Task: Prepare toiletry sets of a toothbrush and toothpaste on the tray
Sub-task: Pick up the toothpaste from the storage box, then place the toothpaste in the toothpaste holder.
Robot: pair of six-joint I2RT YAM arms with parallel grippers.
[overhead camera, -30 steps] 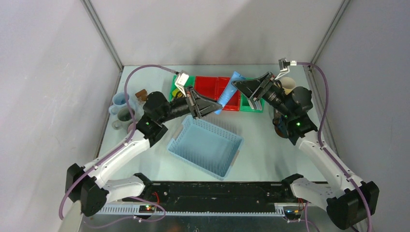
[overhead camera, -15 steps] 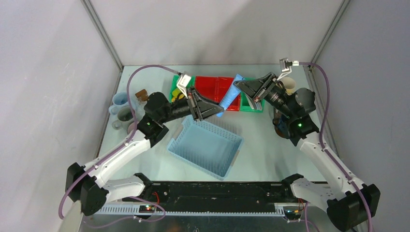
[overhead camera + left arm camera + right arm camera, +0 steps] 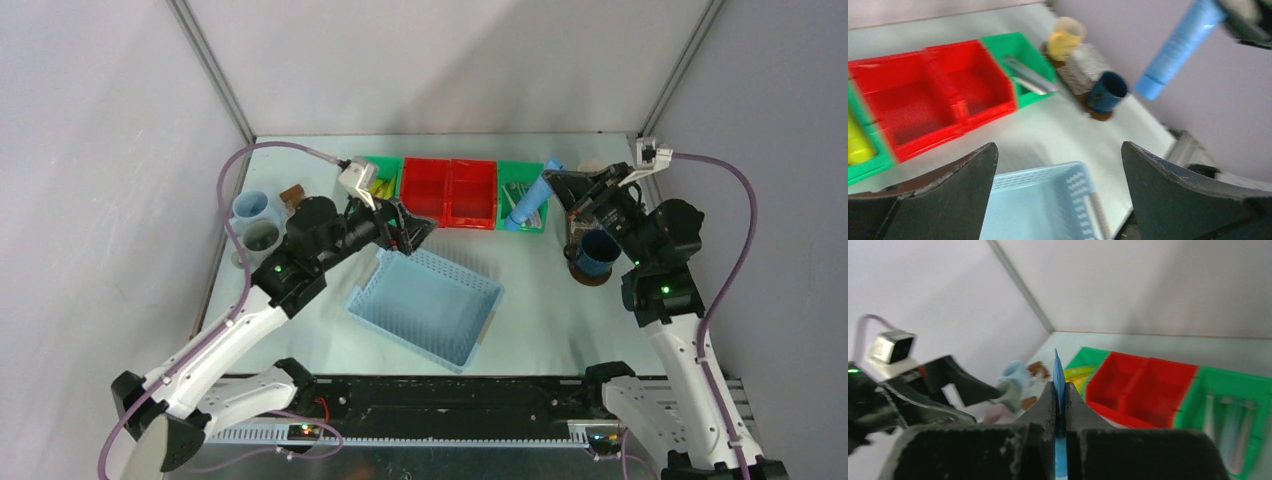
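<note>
Blue tube (image 3: 528, 196) hangs tilted in the air, just behind and left of the dark blue mug (image 3: 596, 250). Your right jaws are pinched tight on its flat end. Your left jaws are spread wide apart, far left of that mug. The mug sits on the brown tray (image 3: 586, 279).

the left arm (image 3: 232, 335) and right arm (image 3: 690, 350) have white lower links with black joints and wrists. a purple cable (image 3: 738, 200) runs along each to a small grey camera (image 3: 352, 178). a green light (image 3: 664, 290) glows on each. the fingers (image 3: 1178, 195) are matte black, scuffed wedges.
</note>
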